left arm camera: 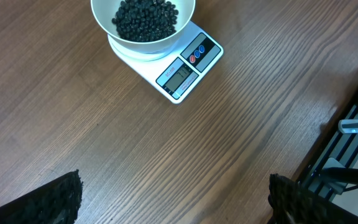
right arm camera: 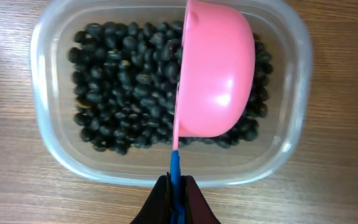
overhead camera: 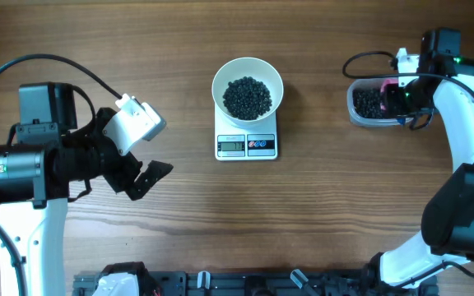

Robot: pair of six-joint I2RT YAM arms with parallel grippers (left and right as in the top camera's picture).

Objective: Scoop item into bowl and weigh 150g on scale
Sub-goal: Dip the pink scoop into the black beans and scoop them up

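Note:
The white bowl [overhead camera: 222, 76] stands on the white scale [overhead camera: 247, 145] at mid-table and holds a heap of black beans [overhead camera: 247, 97]. The left wrist view shows the same bowl [left arm camera: 101, 22], beans [left arm camera: 145, 18] and scale [left arm camera: 182, 71] far ahead. My left gripper [overhead camera: 142, 177] [left arm camera: 176, 199] hangs open over bare wood to the left of the scale. My right gripper [right arm camera: 176, 186] [overhead camera: 397, 94] is shut on the blue handle [right arm camera: 175, 165] of a pink scoop [right arm camera: 216, 81]. The scoop is turned on its side over the beans [right arm camera: 117, 87] in the clear tub [right arm camera: 42, 124].
The clear tub [overhead camera: 354, 103] sits at the back right of the table, right of the scale. A black rail [overhead camera: 245, 284] [left arm camera: 353, 137] runs along the table's front edge. Black cables loop above both arms.

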